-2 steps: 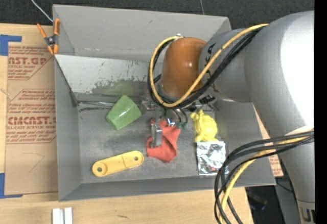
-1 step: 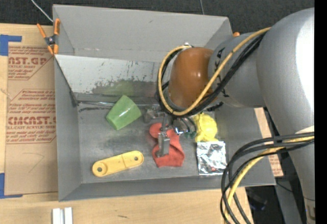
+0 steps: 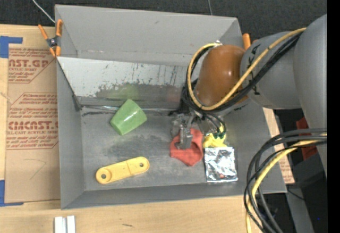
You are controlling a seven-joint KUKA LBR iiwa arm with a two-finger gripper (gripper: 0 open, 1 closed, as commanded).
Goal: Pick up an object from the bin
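grey metal bin (image 3: 69, 120), jaws over crumpled red cloth (image 3: 188, 155), open or closed unclear

Red print on the cardboard (image 3: 26, 100) left of the bin (image 3: 69, 141) reads "ELL-CAST ACRYLIC SHEET"

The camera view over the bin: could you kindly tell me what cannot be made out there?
Red crumpled thing: upper part hidden under the gripper; its kind is unclear.
Small yellow thing beside it: partly hidden by the wrist's cables.
Bin: right wall partly covered by the arm.
Silver foil packet: print too small to read.
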